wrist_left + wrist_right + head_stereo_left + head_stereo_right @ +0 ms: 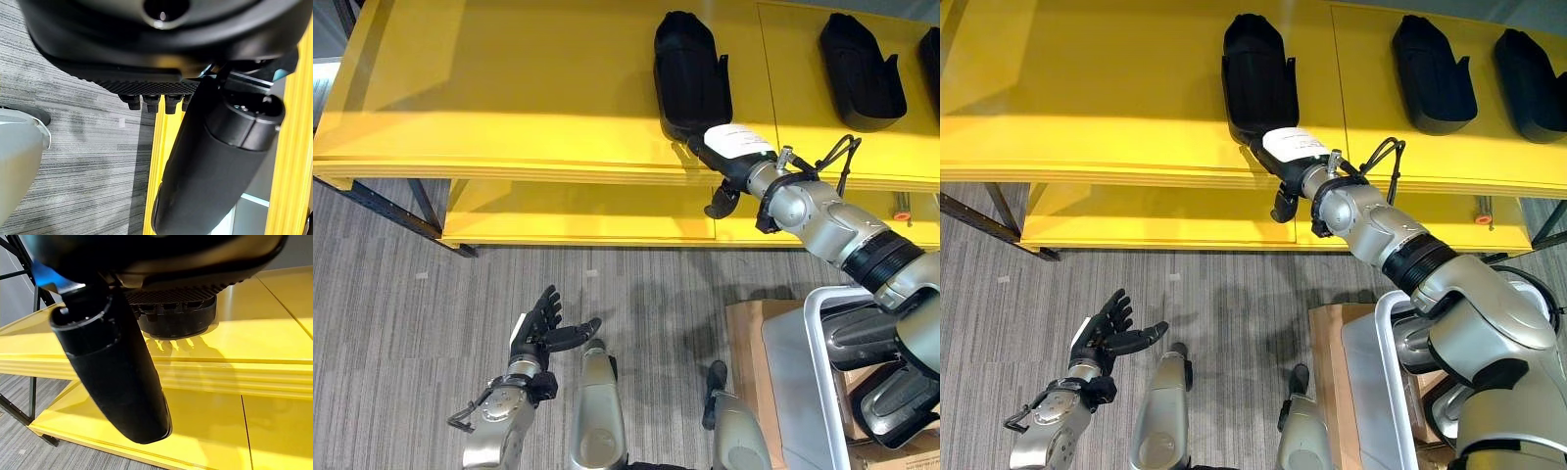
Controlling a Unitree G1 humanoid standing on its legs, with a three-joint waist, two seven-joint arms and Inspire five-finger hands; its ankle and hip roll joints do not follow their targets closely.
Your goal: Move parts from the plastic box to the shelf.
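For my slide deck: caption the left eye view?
Right robot hand at a black part on the yellow shelf; left robot hand open.

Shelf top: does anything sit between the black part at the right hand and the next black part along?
No. In the left eye view, bare yellow shelf surface separates the black part at the right hand from the next black part.
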